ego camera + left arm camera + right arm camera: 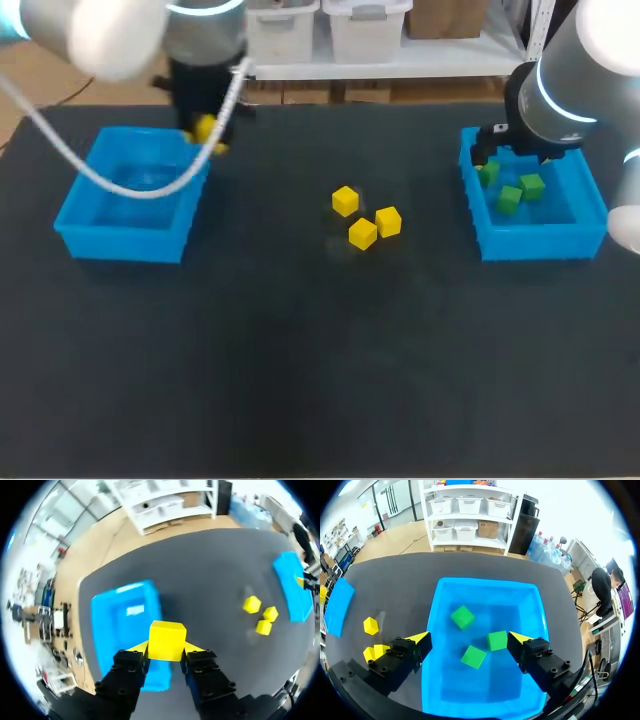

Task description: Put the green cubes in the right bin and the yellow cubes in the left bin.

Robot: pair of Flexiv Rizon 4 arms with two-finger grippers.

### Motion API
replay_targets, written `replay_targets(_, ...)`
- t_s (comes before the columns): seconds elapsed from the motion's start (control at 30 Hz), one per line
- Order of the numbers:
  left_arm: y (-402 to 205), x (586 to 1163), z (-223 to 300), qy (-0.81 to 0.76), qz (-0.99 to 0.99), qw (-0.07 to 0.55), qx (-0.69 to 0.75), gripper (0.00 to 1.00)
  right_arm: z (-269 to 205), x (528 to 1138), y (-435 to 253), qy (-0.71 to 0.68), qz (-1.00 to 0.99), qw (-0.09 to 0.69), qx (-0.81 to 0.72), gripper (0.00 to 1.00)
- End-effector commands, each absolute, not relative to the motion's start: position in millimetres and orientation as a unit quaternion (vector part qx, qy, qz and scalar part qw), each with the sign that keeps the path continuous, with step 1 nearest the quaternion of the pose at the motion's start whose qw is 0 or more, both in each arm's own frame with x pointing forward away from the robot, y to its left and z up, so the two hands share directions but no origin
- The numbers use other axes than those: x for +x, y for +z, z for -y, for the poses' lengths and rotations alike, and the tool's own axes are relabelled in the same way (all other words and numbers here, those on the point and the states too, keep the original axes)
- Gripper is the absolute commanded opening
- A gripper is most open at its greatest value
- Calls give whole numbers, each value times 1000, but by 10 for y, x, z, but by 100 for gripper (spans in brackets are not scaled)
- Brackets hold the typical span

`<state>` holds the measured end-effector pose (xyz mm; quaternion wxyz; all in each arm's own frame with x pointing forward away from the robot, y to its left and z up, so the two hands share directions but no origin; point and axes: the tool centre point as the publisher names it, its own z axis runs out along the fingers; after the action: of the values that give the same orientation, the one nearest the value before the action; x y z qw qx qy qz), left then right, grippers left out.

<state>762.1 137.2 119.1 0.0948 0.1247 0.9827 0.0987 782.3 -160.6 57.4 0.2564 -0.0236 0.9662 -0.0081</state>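
Observation:
My left gripper [167, 649] is shut on a yellow cube [167, 640] and hangs above the right rim of the left blue bin [132, 195]; in the head view that cube [206, 129] peeks out by the bin's far right corner. Three yellow cubes [345, 201], [363, 234], [388, 221] lie clustered at the table's middle. My right gripper [470, 642] is open, hovering over the right blue bin [485, 592]. Three green cubes [462, 617], [497, 640], [473, 656] lie inside that bin [575, 235].
The left bin [125, 625] holds no cubes that I can see. A white cable [130, 185] from my left arm loops across that bin. The dark table [300, 360] stretches bare toward the front.

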Motion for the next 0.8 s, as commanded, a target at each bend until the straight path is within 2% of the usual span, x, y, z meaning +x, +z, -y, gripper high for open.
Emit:
replay_targets(0.03, 1053, 7348, -1876, 95, -981, 144, 90, 0, 1605, 7807, 569, -9, -965, 260, -23, 100)
replay_targets(0.3, 834, 7240, -2295, 124, -985, 117, 34, 0, 1605, 7807, 569, -9, -965, 260, -23, 100)
replay_targets(0.33, 834, 7238, -2298, 124, -985, 120, 30, 44, 1605, 7807, 569, -9, -965, 260, -23, 100)
replay_targets(0.37, 834, 7238, -2300, 124, -985, 120, 30, 100, 1605, 7807, 569, -9, -965, 260, -23, 100)
replay_targets(0.6, 946, 7291, -2211, 110, -982, 152, 32, 100, 1605, 7807, 569, -9, -965, 260, -23, 100)
replay_targets(0.8, 1187, 7404, -1700, 69, -976, 185, 96, 100, 1605, 7807, 569, -9, -965, 260, -23, 100)
